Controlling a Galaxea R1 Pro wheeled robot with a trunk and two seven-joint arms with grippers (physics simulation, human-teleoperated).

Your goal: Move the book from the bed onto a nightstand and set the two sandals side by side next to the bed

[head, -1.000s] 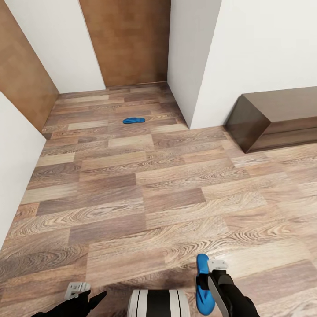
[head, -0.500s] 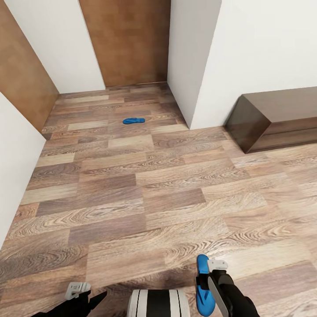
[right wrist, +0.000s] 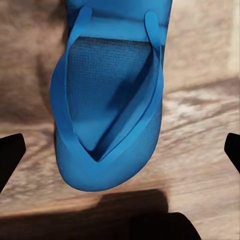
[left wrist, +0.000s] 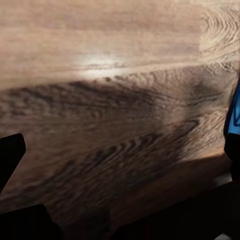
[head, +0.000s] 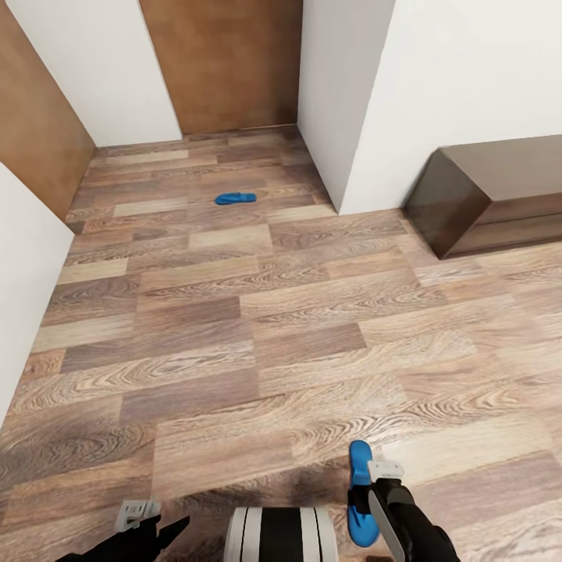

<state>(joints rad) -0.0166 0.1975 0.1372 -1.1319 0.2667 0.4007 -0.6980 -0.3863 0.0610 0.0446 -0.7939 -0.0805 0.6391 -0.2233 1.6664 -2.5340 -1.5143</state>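
One blue sandal point(head: 361, 493) lies flat on the wood floor just left of my right gripper point(head: 378, 478). In the right wrist view this sandal point(right wrist: 107, 100) lies between the widely spread fingertips point(right wrist: 10, 155), which do not touch it, so the gripper is open. The second sandal point(head: 235, 198) lies far ahead on the floor near the brown door. My left gripper point(head: 148, 521) hangs low over bare planks, open and empty, and the near sandal's blue edge point(left wrist: 233, 117) shows in its wrist view. The bed, the book and the nightstand are out of view.
A long low dark brown cabinet point(head: 499, 195) stands against the white wall at the right. A white wall corner point(head: 351, 101) juts out beside it. Brown doors stand at the back point(head: 226, 62) and left point(head: 39, 140). My base point(head: 281, 535) is below.
The whole picture has shifted, so the camera moved. Floor, cabinet and both sandals sit slightly higher in view, while the grippers keep their places, so the near sandal lies a little further ahead of my right gripper.
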